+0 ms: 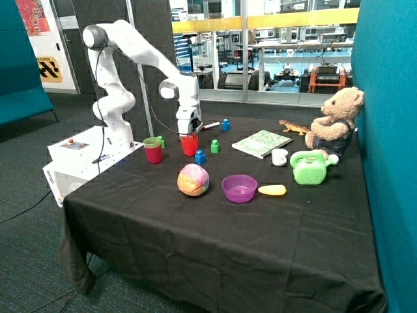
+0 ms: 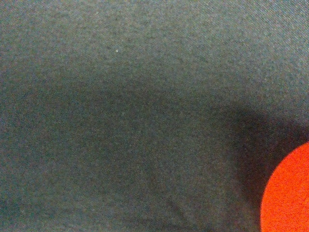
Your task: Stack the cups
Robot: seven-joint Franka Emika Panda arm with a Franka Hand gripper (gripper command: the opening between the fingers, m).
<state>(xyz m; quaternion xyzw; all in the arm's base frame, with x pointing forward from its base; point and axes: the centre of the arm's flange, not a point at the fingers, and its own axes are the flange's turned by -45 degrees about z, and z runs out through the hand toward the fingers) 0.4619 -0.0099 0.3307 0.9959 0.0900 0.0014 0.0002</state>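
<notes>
Outside view, jaws (image 1: 189, 133) at red cup (image 1: 189, 145) rim, can't tell spread, green cup (image 1: 153, 142) in pink-magenta cup (image 1: 154, 154)

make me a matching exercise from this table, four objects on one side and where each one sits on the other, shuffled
Objects:
1. red plastic cup
2. green plastic cup
3. purple plastic bowl
4. small white mug

Places:
A. nested in the pink-magenta cup
B. under the gripper
C. beside the green toy watering can
D. between the multicoloured ball and the yellow piece

Pairs: 1-B, 2-A, 3-D, 4-C
</notes>
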